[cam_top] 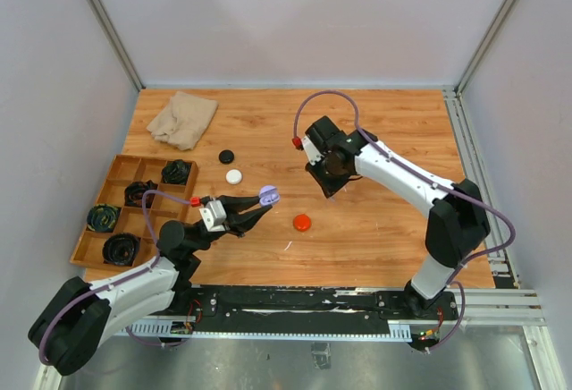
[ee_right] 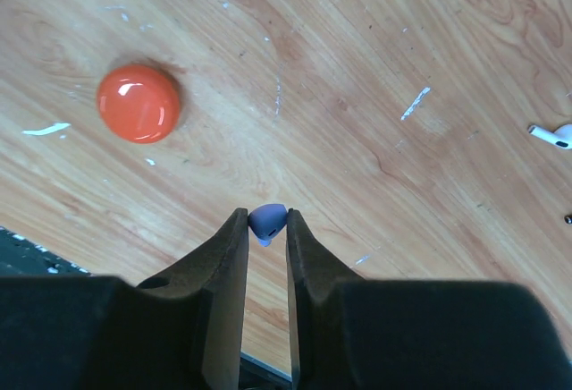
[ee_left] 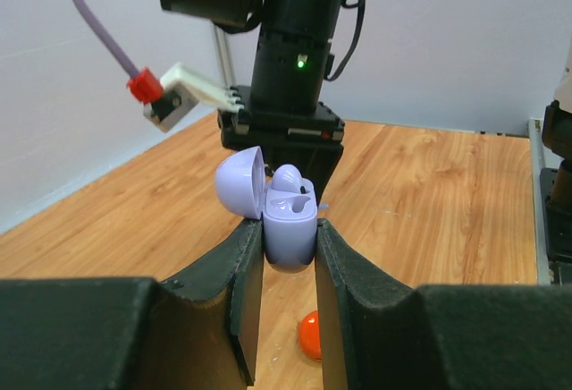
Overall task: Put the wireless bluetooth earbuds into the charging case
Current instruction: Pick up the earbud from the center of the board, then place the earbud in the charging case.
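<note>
My left gripper [ee_left: 289, 245] is shut on the body of a lilac charging case [ee_left: 290, 229], held above the table with its lid [ee_left: 239, 182] swung open. One lilac earbud [ee_left: 287, 178] sits in the case. From above, the case [cam_top: 268, 196] is at the tip of the left gripper [cam_top: 254, 207]. My right gripper [ee_right: 267, 229] is shut on a second lilac earbud [ee_right: 267, 219], pinched at the fingertips above the wood. In the top view the right gripper [cam_top: 328, 184] hangs right of the case, apart from it. A white earbud [ee_right: 551, 134] lies on the table.
A red round puck [cam_top: 302, 222] lies between the two grippers, with a black puck [cam_top: 227, 156] and a white puck [cam_top: 234, 175] farther back. A beige cloth [cam_top: 182, 119] is at the back left. A wooden tray [cam_top: 114, 172] holding black coiled items stands at the left edge.
</note>
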You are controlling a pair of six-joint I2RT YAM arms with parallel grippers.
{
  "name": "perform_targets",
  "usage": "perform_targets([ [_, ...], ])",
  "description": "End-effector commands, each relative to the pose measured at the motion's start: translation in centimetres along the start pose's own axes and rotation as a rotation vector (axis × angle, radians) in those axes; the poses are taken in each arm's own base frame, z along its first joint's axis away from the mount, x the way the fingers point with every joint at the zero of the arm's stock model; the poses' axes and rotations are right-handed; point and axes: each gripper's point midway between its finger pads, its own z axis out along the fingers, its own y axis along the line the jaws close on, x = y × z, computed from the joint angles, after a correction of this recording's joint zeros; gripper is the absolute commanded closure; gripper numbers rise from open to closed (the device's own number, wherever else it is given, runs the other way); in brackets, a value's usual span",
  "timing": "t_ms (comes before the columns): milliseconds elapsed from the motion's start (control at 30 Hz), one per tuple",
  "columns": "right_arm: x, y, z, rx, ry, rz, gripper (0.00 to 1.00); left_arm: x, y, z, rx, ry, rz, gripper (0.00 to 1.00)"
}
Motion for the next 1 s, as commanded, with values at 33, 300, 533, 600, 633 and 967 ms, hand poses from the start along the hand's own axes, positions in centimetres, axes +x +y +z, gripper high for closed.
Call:
perform_targets([
  [33,-1.8,1.7,-3.4,-0.069,-0.151,-0.003,0.86,-1.4,0.3,0.2,-0.011,-0.058,0.035,1.00],
  [300,-5.8,3.7,-10.4,-0.182,-0.504,-0.029,0.87,-1.8,0.0,0.8,0.015,-0.077,0.008,1.00],
  [533,-7.8,6.6,-16.4,-0.340,-0.758,-0.065,0.89,-2.2,-0.2,1.4,0.036,-0.093,-0.004,1.00],
  [600,-8.1,7.7,-17.8,-0.392,-0.820,-0.083,0.89,-2.3,-0.1,1.5,0.039,-0.095,-0.004,1.00],
  [633,-8.2,8.2,-18.3,-0.413,-0.850,-0.093,0.89,-2.4,-0.1,1.6,0.039,-0.097,-0.005,1.00],
  [967,-9.1,12.9,-21.2,-0.578,-1.022,-0.201,0.89,-3.6,0.0,2.3,0.046,-0.136,-0.035,1.00],
])
